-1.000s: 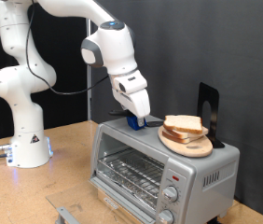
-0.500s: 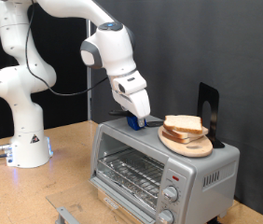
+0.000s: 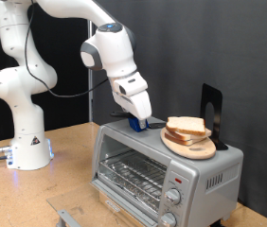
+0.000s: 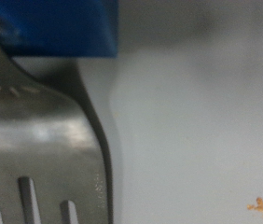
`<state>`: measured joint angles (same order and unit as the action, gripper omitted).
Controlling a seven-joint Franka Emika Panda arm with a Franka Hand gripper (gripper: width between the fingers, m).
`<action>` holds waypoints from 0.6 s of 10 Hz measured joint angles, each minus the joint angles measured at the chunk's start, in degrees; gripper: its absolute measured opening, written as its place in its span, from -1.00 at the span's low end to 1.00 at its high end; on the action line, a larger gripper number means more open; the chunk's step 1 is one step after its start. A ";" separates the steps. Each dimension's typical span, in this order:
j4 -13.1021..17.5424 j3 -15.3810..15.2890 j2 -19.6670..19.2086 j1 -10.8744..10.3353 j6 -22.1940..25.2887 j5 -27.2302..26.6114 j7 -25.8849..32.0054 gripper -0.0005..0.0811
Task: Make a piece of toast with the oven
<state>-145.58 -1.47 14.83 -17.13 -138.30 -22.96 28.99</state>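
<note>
The silver-grey toaster oven [image 3: 162,168] stands at the exterior view's lower right, its glass door open and the wire rack showing inside. On its top a round wooden board [image 3: 192,148] carries a stack of pale bread slices; the top slice [image 3: 185,124] has a tan crust. My gripper [image 3: 141,122], with blue fingertips, is down on the oven's top just to the left of the board. In the wrist view a blue fingertip [image 4: 62,28] sits next to a slotted metal utensil [image 4: 38,149] lying on the oven's grey top. No bread is between the fingers.
A black upright stand [image 3: 210,109] is behind the board on the oven. Two knobs [image 3: 172,199] sit under a red light on the oven's front. The arm's white base [image 3: 27,142] stands on the wooden table at the left. A grey metal piece [image 3: 67,217] lies at the bottom edge.
</note>
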 joint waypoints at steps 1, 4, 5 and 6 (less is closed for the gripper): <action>-0.01 0.00 0.01 0.00 0.00 -0.04 0.00 0.99; -0.01 0.00 0.01 0.00 0.00 -0.07 0.00 0.60; -0.01 0.00 0.01 0.00 0.01 -0.08 -0.02 0.15; -0.02 0.00 0.01 0.00 0.01 -0.08 -0.03 0.15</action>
<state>-145.61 -1.47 14.85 -17.13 -138.29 -23.05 28.96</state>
